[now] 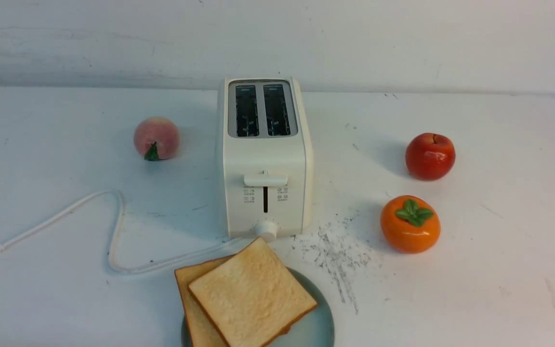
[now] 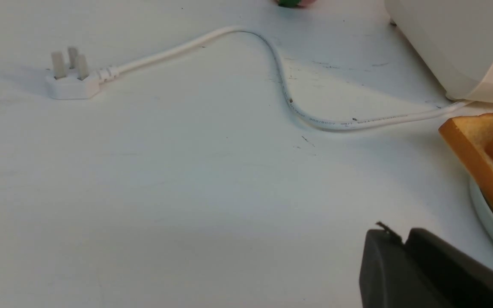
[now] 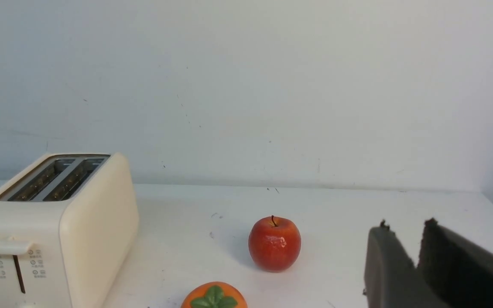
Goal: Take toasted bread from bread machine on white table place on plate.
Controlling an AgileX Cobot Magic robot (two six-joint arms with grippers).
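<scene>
You have both slices of toast (image 1: pixel 251 294) on the plate (image 1: pixel 313 327), the toaster (image 1: pixel 263 159) slots empty; left gripper (image 2: pixel 402 244) fingers nearly together, right gripper (image 3: pixel 417 252) fingers slightly apart, both empty.

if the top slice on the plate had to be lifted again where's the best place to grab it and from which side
Probably the corner of the top slice nearest the toaster. That corner sticks out past the lower slice and beyond the plate rim, so one finger could get under the crust there. Come in low from the right side. The slice lies flat, so a pinch straight down finds no edge.
</scene>
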